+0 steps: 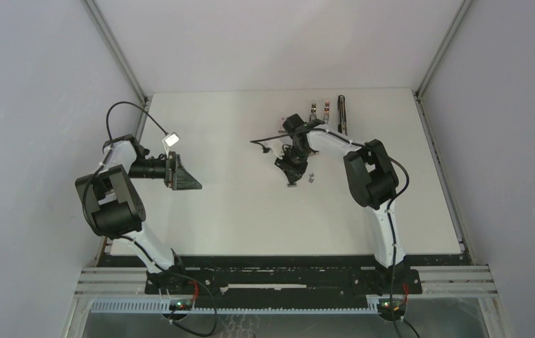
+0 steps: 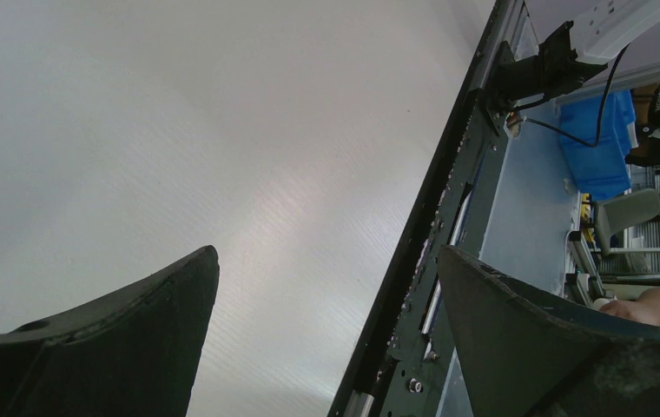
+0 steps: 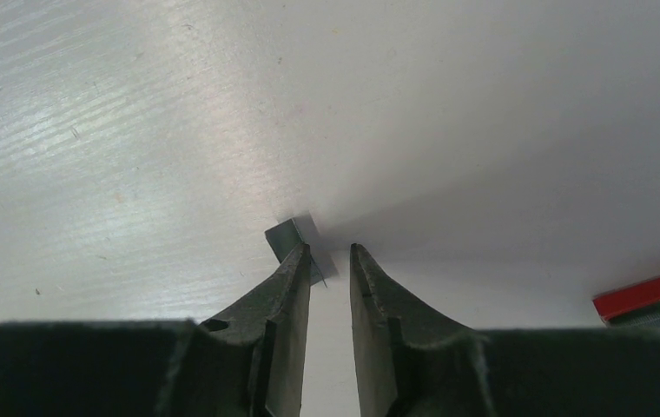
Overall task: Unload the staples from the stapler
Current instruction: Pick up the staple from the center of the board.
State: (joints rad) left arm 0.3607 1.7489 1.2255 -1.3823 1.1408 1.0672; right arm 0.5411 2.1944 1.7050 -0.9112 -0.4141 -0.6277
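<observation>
Staples (image 3: 285,236), one short piece, lie beside right gripper (image 3: 330,249), jaws narrowly parted, empty; left gripper (image 2: 328,254) gapes wide.

The staples (image 3: 285,236) lie partly behind a finger (image 3: 290,291) of the right gripper (image 3: 331,252). A red-edged thing (image 3: 648,300) is cut off at the right edge. From above, the staples are small but visible.

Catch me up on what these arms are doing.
The right gripper is down at the table, jaws nearly together, its tip beside a small grey strip of staples; nothing is clearly gripped. The stapler lies at the table's far edge, untouched. The left gripper hangs wide open and empty, off to the left.
</observation>
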